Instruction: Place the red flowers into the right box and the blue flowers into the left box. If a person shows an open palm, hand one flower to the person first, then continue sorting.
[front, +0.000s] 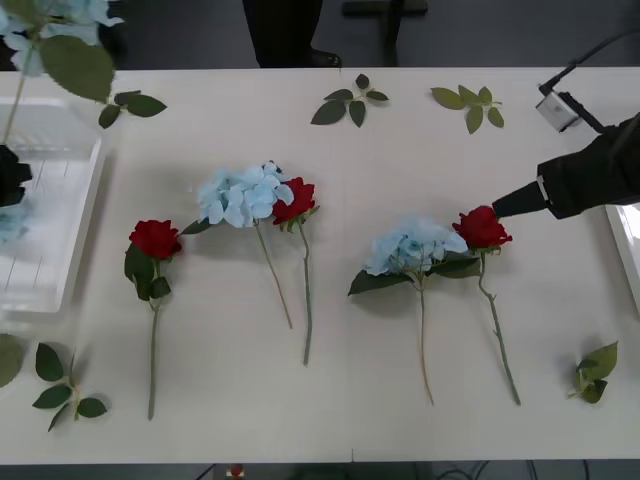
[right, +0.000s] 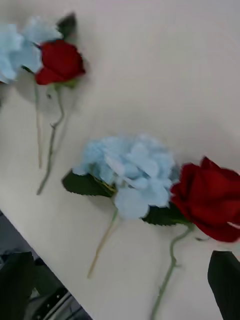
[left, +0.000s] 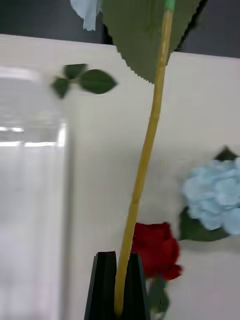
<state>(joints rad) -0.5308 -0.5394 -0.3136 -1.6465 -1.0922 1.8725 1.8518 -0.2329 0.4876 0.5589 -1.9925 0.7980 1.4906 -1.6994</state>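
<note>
Stem (left: 145, 150) pinched upright in left hand (left: 118, 280).

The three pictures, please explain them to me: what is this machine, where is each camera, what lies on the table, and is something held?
A two-armed robot is sorting artificial flowers. The front view looks down from above its arms. On the table lie three red flowers and two blue flowers, plus loose leaf sprigs. The other pictures come from cameras on the wrists. The left gripper is shut on the yellow-green stem of a blue flower, over the left box. The right gripper reaches toward a red flower, with its black fingers open and holding nothing. The right box shows at the table's edge.
</note>
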